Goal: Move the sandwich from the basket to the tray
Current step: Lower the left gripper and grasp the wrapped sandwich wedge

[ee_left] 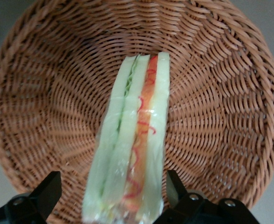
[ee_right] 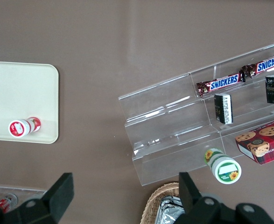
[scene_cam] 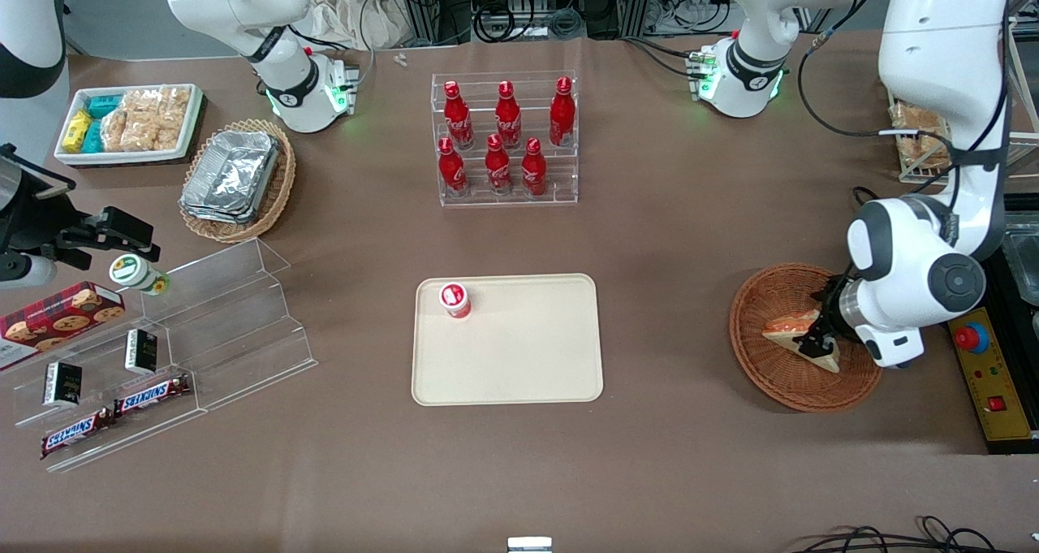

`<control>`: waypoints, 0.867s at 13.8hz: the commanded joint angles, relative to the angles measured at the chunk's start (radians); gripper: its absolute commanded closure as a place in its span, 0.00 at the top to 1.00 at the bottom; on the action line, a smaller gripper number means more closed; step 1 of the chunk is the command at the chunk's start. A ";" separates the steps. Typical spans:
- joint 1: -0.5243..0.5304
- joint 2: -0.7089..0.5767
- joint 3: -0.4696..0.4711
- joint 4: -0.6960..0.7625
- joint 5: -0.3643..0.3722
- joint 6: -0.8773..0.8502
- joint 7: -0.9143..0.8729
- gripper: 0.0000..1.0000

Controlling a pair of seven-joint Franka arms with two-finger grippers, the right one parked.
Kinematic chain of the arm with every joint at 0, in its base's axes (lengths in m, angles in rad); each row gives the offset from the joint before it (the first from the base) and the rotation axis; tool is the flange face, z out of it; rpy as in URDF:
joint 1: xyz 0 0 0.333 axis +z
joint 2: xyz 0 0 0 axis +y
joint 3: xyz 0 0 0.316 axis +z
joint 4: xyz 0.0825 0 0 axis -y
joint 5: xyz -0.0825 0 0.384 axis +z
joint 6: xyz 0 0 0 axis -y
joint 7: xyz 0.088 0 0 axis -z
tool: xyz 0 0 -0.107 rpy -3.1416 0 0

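My gripper [ee_left: 111, 196] hangs above the reddish wicker basket [scene_cam: 771, 374] at the working arm's end of the table, fingers [ee_left: 50, 189] spread wide on either side of the wrapped sandwich [ee_left: 134, 140], not yet touching it. The sandwich stands on edge in the basket, the only thing there. I judge the risks to be a soft wedge squashing under a hard squeeze, slippery film sliding free, or a fingertip snagging the weave and dragging the basket. The beige tray [scene_cam: 519, 374] lies well apart, mid-table, holding only a small red-and-white cup [scene_cam: 455, 300] near one corner.
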 commanded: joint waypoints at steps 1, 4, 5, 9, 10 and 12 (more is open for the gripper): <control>0.001 0.008 -0.003 -0.017 0.016 0.073 -0.048 0.80; 0.002 0.007 -0.003 -0.011 0.018 0.075 -0.045 0.00; 0.002 -0.013 -0.003 -0.009 0.018 0.065 -0.035 0.00; -0.007 -0.165 -0.014 0.065 0.018 -0.171 0.042 0.00; -0.019 -0.182 -0.026 0.121 0.018 -0.270 0.082 0.00; -0.034 -0.191 -0.077 0.210 0.018 -0.413 0.186 0.00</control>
